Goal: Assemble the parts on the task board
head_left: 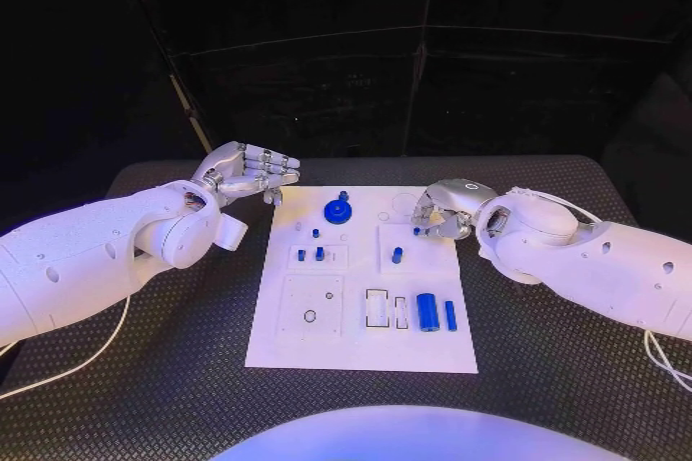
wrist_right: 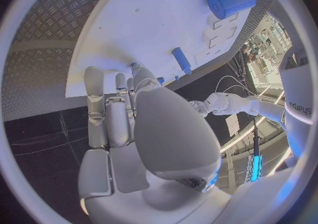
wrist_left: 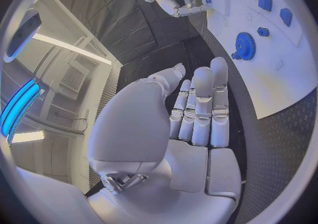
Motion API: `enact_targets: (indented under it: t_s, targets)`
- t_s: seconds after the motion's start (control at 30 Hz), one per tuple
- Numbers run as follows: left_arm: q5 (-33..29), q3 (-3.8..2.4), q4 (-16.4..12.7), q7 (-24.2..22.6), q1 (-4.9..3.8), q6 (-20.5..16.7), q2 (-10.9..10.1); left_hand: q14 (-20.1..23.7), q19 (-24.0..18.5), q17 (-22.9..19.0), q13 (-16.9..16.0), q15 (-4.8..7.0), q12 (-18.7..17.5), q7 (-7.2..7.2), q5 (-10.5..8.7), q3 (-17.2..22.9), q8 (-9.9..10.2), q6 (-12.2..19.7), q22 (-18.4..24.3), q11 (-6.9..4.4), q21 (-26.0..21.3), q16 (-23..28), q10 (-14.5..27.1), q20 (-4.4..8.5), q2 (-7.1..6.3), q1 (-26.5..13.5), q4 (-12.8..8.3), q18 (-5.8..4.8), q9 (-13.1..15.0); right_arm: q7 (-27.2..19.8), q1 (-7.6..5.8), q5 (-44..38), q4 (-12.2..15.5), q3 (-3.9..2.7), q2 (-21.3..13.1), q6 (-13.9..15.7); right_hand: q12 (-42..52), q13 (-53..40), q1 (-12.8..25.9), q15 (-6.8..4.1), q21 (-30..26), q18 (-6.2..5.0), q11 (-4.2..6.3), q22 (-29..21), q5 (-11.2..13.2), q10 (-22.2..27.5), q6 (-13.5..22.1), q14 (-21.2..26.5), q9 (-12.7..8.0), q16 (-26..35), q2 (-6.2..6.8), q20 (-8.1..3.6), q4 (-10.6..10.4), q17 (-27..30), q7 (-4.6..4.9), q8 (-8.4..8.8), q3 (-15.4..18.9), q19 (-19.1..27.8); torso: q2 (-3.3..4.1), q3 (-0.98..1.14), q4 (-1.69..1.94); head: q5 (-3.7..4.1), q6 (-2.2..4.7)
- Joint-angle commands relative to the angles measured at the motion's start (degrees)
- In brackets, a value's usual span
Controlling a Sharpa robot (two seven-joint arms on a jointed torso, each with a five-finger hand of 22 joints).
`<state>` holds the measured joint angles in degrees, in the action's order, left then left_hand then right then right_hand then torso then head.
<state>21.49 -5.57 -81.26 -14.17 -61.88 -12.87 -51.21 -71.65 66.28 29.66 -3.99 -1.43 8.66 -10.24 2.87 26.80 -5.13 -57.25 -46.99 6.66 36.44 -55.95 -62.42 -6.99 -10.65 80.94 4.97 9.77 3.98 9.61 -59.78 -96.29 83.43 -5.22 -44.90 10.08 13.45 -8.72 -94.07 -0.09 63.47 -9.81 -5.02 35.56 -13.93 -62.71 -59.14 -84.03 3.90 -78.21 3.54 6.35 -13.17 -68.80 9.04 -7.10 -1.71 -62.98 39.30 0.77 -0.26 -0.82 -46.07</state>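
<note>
The white task board (head_left: 361,331) lies mid-table. A blue gear (head_left: 338,213) stands near its far edge, small blue pegs (head_left: 310,253) stand in its middle, and a thick blue cylinder (head_left: 427,306) lies beside a thin peg (head_left: 450,315) near the front right. My left hand (head_left: 248,171) hovers off the board's far left corner, fingers straight and together (wrist_left: 202,102), holding nothing. My right hand (head_left: 444,209) bends over the board's far right part, and its fingertips are just above a small blue part (head_left: 417,231). That part stands on the board.
Black ribbed table (head_left: 577,381) surrounds the board on every side. A white cable (head_left: 80,366) trails under my left arm, and another (head_left: 663,366) runs under my right arm. Empty outlined slots (head_left: 378,309) lie on the board left of the cylinder.
</note>
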Motion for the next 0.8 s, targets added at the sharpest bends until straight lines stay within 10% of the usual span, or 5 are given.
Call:
enact_targets:
  t_s: [0.03, 0.8]
  targets:
    - [-4.0, -0.05, 0.4, -2.5, -0.05, 0.1, 0.1, 0.9, -0.6, -0.3, 0.0, 0.04, 0.5, -0.17, 0.04, -0.2, -0.3, -0.3, 0.2, -0.11, -0.6, 0.6, 0.6, -0.09, 0.67, 0.2, -0.5, 0.68, -0.1, 0.6, -0.07, -1.0, 0.0, -0.01, 0.2, -3.3, -0.3, 0.3, -0.5, 0.27, 0.5, 0.35, 0.1, 0.2, -0.4, -0.9, -0.7, -2.2, 0.1, -0.4, 0.08, -0.1, 0.0, -0.2, -0.01, 0.09, -0.6, -0.3, 0.0, 0.09, 0.01, 0.07, -0.16]
    - [-4.4, -0.05, 1.6, -2.5, -0.02, 0.5, 0.4, 1.2, -0.9, -0.8, -0.1, 0.06, 1.2, -0.21, 0.04, -0.1, -0.6, -0.8, 0.5, -0.14, -1.0, 0.9, 0.5, -0.09, 1.02, 0.4, -0.7, 0.71, 0.0, 1.7, -0.06, -1.1, -0.1, 0.0, 1.5, -4.9, -1.1, 1.7, -0.9, -0.34, 1.7, 0.59, 0.81, 1.7, 1.4, -3.6, -2.8, -2.5, 0.1, -1.2, -0.53, -0.71, 0.6, -1.3, -0.66, 0.11, -4.4, -1.1, 0.05, 0.0, 0.0, 0.15, -0.83]
